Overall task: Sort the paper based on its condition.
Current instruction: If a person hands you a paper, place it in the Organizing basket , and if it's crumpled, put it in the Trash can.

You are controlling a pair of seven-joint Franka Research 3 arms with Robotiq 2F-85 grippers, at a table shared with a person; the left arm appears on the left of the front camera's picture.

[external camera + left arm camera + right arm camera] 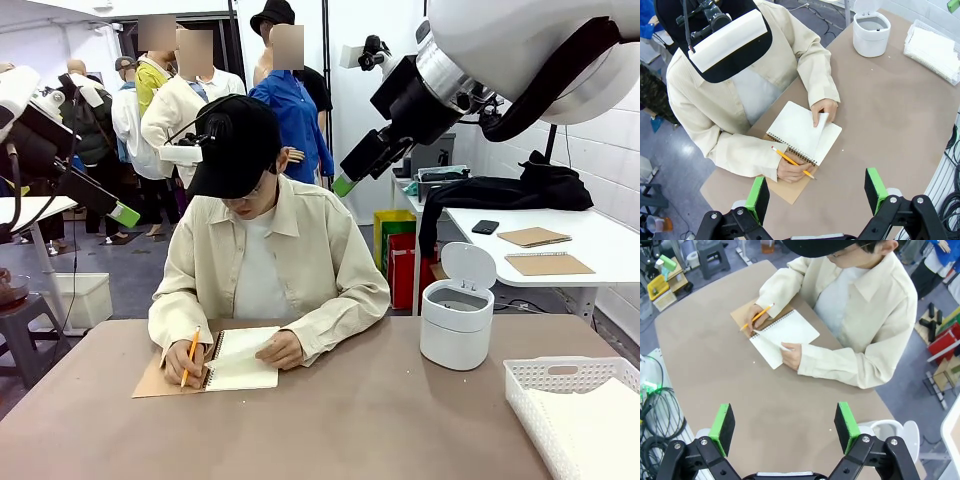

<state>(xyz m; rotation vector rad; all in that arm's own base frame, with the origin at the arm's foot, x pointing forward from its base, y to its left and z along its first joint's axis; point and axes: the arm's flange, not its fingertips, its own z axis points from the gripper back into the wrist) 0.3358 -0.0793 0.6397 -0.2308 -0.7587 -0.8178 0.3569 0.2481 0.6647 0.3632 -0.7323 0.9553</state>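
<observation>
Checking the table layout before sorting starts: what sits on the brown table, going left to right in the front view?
Open spiral notebook → white bin with its lid up → white basket holding paper.

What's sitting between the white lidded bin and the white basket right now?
Nothing. Only a bare strip of brown table separates the bin from the basket; the left wrist view shows that gap most plainly.
</observation>
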